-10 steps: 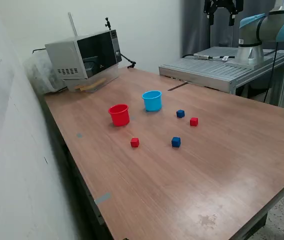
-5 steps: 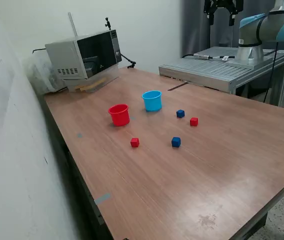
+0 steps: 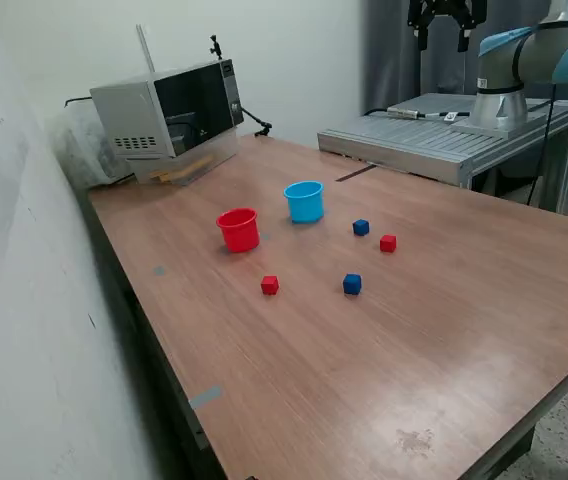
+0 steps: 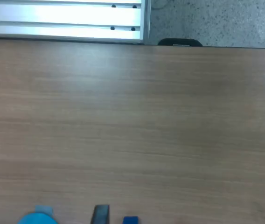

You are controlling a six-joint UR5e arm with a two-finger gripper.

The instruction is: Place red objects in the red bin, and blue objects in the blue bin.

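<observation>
In the exterior view the red bin and the blue bin stand upright side by side on the wooden table. Two red cubes and two dark blue cubes lie loose on the table in front of the bins. My gripper hangs open and empty high above the table's far side, well away from all of them. In the wrist view only the rim of the blue bin, one blue cube and two dark fingertips show at the frame edge.
A microwave sits at the back on the exterior view's left. An aluminium platform carrying the arm's base adjoins the table's far side. The wall runs along the exterior view's left. A piece of grey tape marks the table's near edge.
</observation>
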